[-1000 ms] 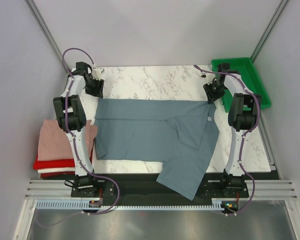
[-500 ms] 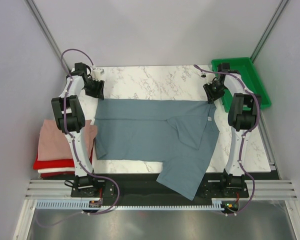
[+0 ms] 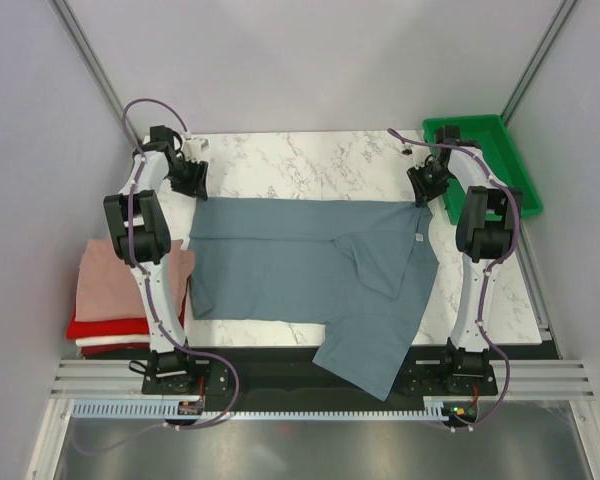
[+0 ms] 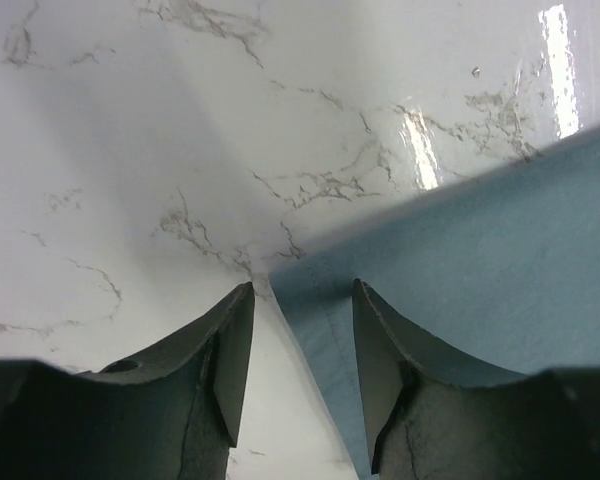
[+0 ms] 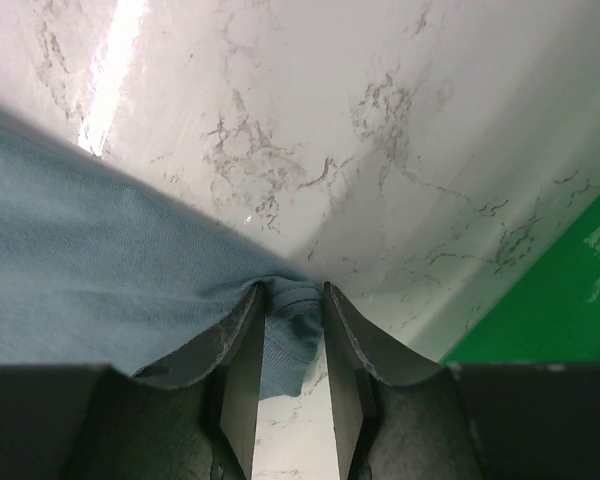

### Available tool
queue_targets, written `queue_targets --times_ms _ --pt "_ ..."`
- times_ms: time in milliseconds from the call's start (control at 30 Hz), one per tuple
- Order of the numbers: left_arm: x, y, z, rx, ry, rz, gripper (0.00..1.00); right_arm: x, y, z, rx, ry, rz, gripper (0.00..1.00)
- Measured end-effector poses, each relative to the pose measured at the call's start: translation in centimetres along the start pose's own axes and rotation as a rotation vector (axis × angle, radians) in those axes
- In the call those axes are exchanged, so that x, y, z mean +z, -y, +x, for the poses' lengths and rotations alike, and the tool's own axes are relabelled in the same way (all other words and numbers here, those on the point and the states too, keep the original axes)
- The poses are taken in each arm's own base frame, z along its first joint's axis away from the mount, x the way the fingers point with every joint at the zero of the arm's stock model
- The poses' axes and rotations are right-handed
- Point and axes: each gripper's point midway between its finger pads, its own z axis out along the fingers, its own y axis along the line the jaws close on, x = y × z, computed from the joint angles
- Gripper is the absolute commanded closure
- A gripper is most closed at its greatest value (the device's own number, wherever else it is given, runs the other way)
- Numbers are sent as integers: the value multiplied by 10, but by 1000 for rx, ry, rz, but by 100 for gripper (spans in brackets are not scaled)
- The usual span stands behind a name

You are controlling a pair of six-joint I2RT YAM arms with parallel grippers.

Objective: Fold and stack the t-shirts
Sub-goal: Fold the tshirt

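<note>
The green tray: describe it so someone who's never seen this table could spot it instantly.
Start at the white marble table with the blue-grey shirt spread across it. At its far right corner, beside the right arm, sits the green tray: the only bright green thing in view.

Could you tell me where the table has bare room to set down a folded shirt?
The table is bare along its far edge, beyond the blue-grey shirt, between the left gripper and the right gripper. A narrower strip lies right of the shirt, partly under the right arm. The middle is covered; folded shirts crowd the left side.
</note>
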Motion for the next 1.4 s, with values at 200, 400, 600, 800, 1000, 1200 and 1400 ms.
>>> queue_targets --times_ms 200,400,600,800,1000,1200,1400 --pt "7 -4 -5 4 9 -2 58 1 0 -1 7 1 -3 68" --pt "14 -3 -1 -2 1 18 61 1 0 -1 8 1 -3 68" --pt "14 -1 -1 -4 2 26 97 1 -1 -1 10 3 -7 86" --pt "13 1 -5 4 11 31 98 0 1 -6 20 12 -3 100" --pt "3 1 -24 20 62 34 98 -9 12 -23 10 52 33 100" --pt "-22 9 -50 25 144 45 98 -38 28 -50 -13 143 95 100" --pt "-84 26 -87 58 275 28 98 -103 35 -75 -39 269 161 100"
